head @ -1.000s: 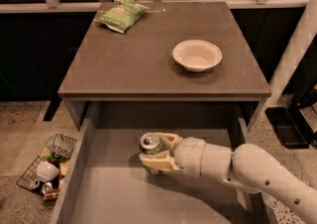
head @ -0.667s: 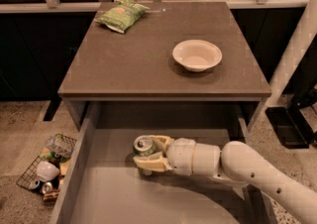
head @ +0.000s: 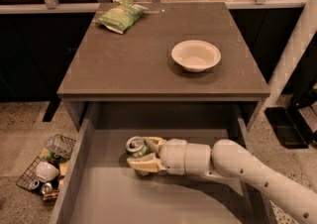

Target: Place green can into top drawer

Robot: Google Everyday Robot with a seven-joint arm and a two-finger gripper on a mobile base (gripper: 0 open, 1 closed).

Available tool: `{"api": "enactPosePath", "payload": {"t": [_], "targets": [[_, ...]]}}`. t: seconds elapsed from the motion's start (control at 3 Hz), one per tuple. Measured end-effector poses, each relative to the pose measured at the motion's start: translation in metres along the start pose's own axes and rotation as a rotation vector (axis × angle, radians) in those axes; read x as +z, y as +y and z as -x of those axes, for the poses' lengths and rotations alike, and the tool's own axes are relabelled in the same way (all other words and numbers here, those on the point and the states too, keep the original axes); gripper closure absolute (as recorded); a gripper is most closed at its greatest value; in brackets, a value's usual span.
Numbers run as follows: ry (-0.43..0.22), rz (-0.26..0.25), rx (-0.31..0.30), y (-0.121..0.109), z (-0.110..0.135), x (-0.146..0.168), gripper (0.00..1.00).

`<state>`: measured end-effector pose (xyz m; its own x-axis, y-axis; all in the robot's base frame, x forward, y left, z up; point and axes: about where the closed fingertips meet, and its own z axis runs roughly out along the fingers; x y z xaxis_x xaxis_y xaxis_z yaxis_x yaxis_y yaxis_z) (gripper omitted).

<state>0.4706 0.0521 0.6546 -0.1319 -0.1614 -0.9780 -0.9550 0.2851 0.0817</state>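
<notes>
The green can (head: pixel 136 146), with a silver top, is tilted inside the open top drawer (head: pixel 106 193), near its back middle. My gripper (head: pixel 143 153) reaches in from the right on a white arm (head: pixel 237 166). Its cream fingers (head: pixel 144 164) are closed around the can, one above and one below. The can sits low over the drawer's flat grey bottom; I cannot tell whether it touches it.
A white bowl (head: pixel 195 55) and a crinkled green chip bag (head: pixel 120 16) lie on the table top (head: pixel 124 64) above the drawer. A dark wire basket (head: pixel 44 168) with small cans and cups stands on the floor at the left. A white post (head: pixel 297 44) stands at the right.
My gripper has moved left and a little deeper into the drawer with the can, which now tilts more to the left.
</notes>
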Motion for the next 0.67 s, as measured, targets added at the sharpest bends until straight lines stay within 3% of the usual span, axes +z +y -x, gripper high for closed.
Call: {"api": "enactPosePath", "payload": {"t": [0.33,0.67], "targets": [[0.000,0.000,0.000,0.0001,0.0005,-0.0001,0.84],[0.000,0.000,0.000,0.0001,0.0006,0.0000,0.61]]}}
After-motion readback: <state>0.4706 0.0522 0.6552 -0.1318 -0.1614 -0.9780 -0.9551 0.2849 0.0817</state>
